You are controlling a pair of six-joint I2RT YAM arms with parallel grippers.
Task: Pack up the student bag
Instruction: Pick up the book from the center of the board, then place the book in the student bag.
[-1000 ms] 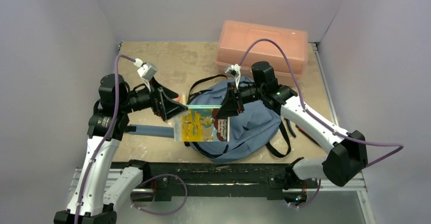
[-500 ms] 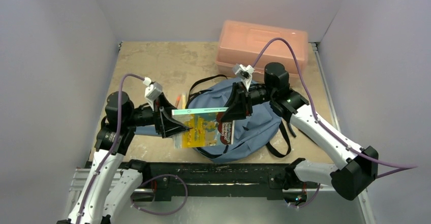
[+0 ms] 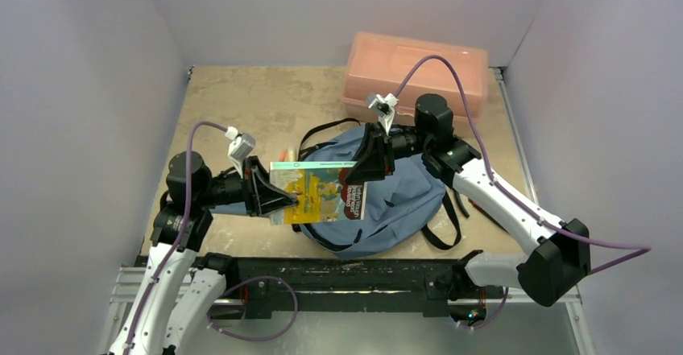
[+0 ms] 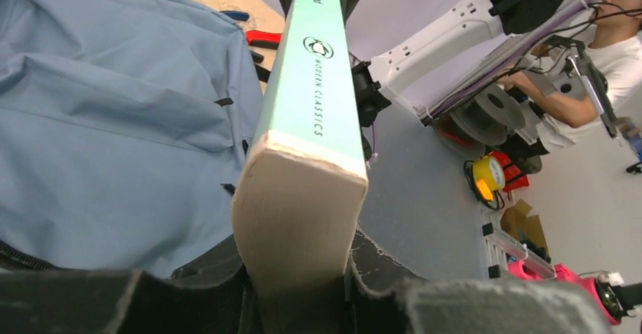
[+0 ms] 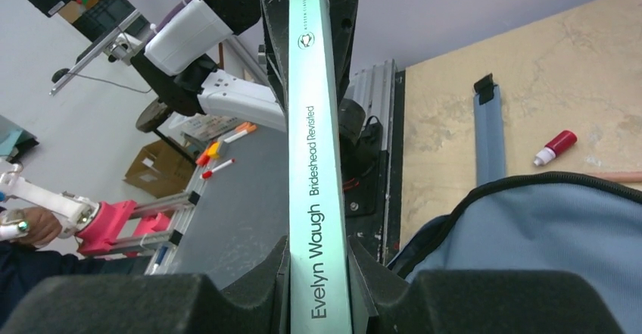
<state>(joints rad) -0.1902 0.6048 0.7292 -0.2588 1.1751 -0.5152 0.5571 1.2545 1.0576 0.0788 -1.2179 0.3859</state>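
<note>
Plywood bench (image 3: 242, 101), pale walls; student bag (image 3: 407, 198) lies lower centre of top view, book (image 3: 318, 196) hanging over its frame-left edge. Closed on the book: left jaws at one end, right jaws at the other. Advice: free one grip, then tip book toward bag opening.
</note>
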